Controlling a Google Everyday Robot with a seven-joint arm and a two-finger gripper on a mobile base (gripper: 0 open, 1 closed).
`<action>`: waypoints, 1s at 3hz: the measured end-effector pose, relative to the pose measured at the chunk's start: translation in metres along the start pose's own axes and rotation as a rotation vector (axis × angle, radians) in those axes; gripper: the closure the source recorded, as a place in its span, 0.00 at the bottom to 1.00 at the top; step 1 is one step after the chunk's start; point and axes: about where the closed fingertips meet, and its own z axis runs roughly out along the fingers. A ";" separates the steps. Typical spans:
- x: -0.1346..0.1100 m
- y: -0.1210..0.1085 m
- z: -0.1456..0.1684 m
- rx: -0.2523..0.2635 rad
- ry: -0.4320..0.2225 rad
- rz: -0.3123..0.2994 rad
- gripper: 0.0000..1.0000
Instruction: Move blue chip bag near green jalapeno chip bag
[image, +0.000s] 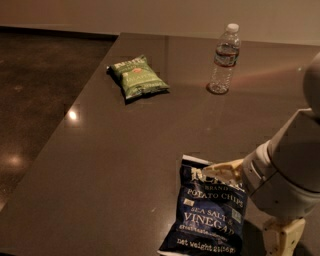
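The blue chip bag (210, 212) lies flat on the dark table (115, 165) near its front edge, label up. The green jalapeno chip bag (137, 76) lies at the far left of the table, well apart from it. My gripper (245, 210) hangs low over the right side of the blue bag and is open. One pale finger (222, 170) reaches over the bag's top edge. The other finger (281, 236) stands off the bag's lower right corner. The bulky wrist hides the bag's upper right corner.
A clear plastic water bottle (224, 60) stands upright at the back, right of the green bag. The table's left edge runs diagonally from back to front, with dark shiny floor (35, 100) beyond it.
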 end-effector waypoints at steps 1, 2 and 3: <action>-0.007 0.000 0.010 -0.028 0.007 -0.043 0.21; -0.010 -0.007 0.011 -0.045 0.018 -0.056 0.46; -0.014 -0.017 0.002 -0.030 0.034 -0.055 0.69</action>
